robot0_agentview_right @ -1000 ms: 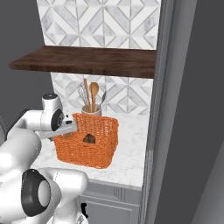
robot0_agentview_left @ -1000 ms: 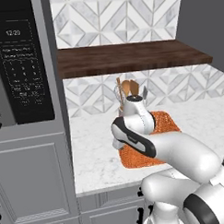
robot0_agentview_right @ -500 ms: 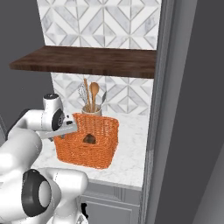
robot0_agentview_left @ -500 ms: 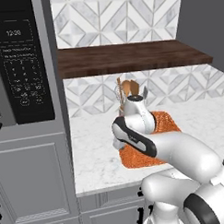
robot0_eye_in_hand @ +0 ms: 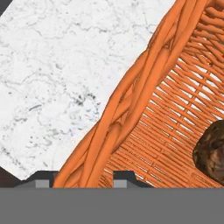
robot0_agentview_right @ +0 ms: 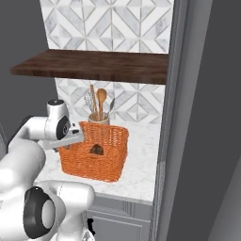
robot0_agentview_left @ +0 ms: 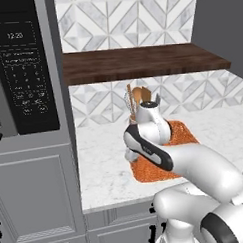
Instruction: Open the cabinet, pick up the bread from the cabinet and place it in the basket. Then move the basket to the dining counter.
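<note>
Hand view: jaws straddle braided wicker basket rim; lumpy bread inside.

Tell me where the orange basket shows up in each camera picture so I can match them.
Left base view: the basket sits right of centre on the white worktop, mostly behind the arm.
Right base view: the basket sits at centre left, with the bread inside.
Hand view: its woven rim runs diagonally between the fingertips.
Shared landmark: the utensil jar just behind the basket in both base views.
</note>
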Controlling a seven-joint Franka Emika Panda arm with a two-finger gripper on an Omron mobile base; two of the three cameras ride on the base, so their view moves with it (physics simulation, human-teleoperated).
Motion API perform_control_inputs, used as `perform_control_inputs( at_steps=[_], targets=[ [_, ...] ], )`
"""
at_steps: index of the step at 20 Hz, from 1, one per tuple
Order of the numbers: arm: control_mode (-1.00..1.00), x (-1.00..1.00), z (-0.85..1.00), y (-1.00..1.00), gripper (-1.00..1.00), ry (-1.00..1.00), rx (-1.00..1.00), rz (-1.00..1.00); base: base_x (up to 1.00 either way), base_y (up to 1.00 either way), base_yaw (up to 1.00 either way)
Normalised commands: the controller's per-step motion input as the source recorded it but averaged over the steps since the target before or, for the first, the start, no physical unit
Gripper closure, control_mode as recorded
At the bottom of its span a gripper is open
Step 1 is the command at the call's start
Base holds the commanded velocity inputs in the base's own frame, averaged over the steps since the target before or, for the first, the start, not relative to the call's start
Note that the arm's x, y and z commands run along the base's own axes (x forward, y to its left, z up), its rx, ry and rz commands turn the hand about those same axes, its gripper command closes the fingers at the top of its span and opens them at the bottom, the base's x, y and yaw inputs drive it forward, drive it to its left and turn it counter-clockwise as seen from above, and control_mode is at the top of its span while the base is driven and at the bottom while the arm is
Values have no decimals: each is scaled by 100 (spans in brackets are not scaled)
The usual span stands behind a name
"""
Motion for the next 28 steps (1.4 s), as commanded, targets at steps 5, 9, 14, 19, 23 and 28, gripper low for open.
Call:
perform_control_inputs(
  at_steps=[5,9,14,19,23,28],
  targets=[
    [-100,-47,81,-2,100,-5,0,9,0,0,0],
    [-100,-74,100,0,100,-10,-5,11,0,0,0],
    [-100,-43,77,0,100,-1,-9,12,0,0,0],
    [-100,-2,12,0,100,2,-7,5,0,0,0],
    [-100,0,0,0,100,0,0,0,0,0,0],
    [-100,0,0,0,100,0,0,0,0,0,0]
  ],
)
